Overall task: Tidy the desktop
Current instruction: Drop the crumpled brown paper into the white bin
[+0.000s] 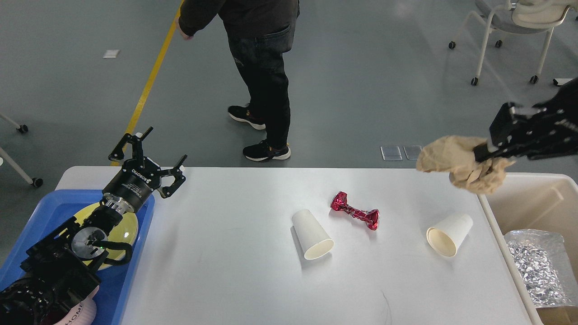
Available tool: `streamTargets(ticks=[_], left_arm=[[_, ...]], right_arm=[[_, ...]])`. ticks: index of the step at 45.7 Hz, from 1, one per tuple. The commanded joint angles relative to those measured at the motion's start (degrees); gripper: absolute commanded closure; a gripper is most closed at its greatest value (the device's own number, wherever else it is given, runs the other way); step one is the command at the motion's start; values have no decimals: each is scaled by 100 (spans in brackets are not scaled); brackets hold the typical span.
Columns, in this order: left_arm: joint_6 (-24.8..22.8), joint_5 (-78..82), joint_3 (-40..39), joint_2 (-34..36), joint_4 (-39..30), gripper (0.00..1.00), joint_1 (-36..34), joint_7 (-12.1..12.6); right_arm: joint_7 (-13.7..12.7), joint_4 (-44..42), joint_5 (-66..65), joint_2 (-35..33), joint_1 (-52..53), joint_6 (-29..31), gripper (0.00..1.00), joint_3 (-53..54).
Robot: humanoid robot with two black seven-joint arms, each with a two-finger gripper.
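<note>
The right pincer [482, 154] is clamping a crumpled beige paper wad [460, 164] above the beige plastic bin's [524, 189] edge — evidently for disposal — while the left pincer [151, 158] is hanging spread and empty over the white matte surface [226, 253].

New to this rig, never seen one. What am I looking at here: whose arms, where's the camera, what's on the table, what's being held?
The pictures are taken from the robot's own head, looking forward and down. The two black arms are the robot's. Its left gripper is open, over the far corner of a blue tray holding a yellow plate. Its right gripper is shut on a crumpled brown paper wad, lifted near the beige bin, which has silver foil inside. On the white desktop lie two tipped paper cups, the left cup and the right cup, with a red foil wrapper between them. A person walks past behind the table.
</note>
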Motion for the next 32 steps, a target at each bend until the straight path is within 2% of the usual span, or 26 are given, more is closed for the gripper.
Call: streamTargets(ticks=[1, 8, 15, 21, 25, 29, 32], left_arm=[[8, 1, 1, 1, 3, 0, 0, -9], [8, 1, 1, 1, 3, 0, 0, -9], [8, 1, 1, 1, 3, 0, 0, -9], [8, 1, 1, 1, 3, 0, 0, -9], [8, -8, 1, 1, 3, 0, 0, 0], [8, 1, 1, 1, 3, 0, 0, -9], [8, 1, 1, 1, 3, 0, 0, -9]], right_arm=[[0, -393, -267, -18, 269, 31, 100, -36], [0, -1086, -907, -36, -72, 31, 100, -71], [52, -2641, -1761, -589, -1627, 31, 100, 34], [96, -3784, -1744, -704, -3709, -1529, 100, 341], [272, -4347, -1674, -686, -5229, -2496, 100, 701], [325, -4813, -1279, -520, -6758, -3130, 100, 1167], [316, -5217, -735, -143, -8016, -3526, 100, 1597]])
